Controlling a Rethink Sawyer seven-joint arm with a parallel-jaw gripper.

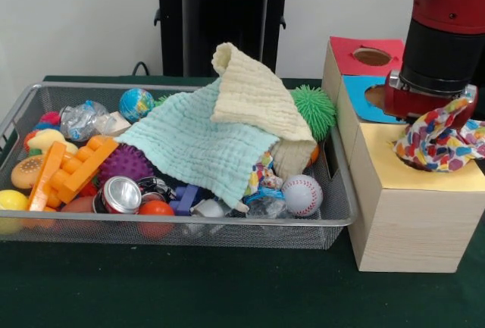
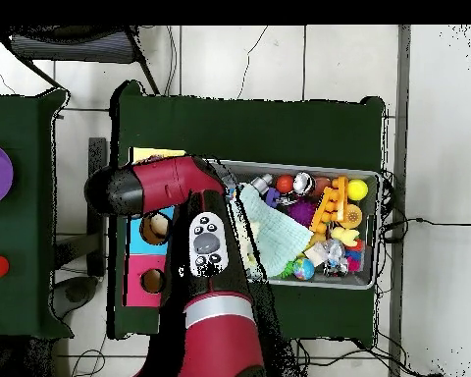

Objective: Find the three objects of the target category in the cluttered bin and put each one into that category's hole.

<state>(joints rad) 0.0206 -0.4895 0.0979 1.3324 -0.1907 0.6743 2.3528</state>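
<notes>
Dozens of toys crowd the wire bin (image 1: 15, 116) on the green table (image 1: 189, 290). At its left end a yellow ball (image 1: 10, 201) sits in the front corner, with orange plastic blocks (image 1: 72, 169) just behind it and a red soda can (image 1: 120, 195) against the front edge. A globe ball (image 1: 136, 104) lies near the back rim. Across the middle a mint cloth (image 1: 197, 146) spreads over the clutter, and a cream cloth (image 1: 254, 97) drapes over its right part. A baseball (image 1: 301, 195) rests in the front right corner, a green spiky ball (image 1: 314, 108) at the back right. Beside the bin stands the wooden box (image 1: 402, 229) with red, blue and yellow tops. Over the yellow top's hole the gripper (image 1: 433, 127) hangs with a confetti-patterned cloth (image 1: 439, 142) bunched beneath it; whether its fingers are closed on the cloth cannot be told.
</notes>
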